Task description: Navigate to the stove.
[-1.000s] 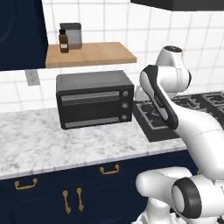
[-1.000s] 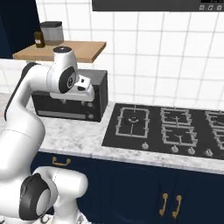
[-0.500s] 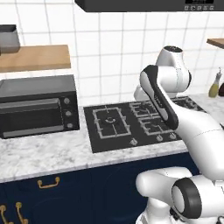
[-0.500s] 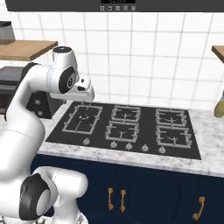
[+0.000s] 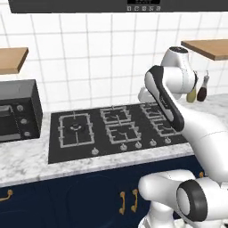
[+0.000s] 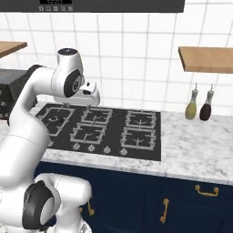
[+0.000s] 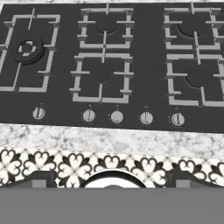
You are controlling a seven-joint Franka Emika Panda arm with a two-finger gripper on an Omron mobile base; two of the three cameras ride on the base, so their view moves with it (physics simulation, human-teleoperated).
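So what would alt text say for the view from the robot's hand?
A black glass stove seen from above, with five grey-grated burners and a row of five silver knobs along its front edge. Below it run a marble counter edge and patterned floor tiles.

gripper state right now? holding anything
Gripper: cannot tell whether it is open or shut; nothing shows between its tips in the hand view. It hangs in front of the stove.
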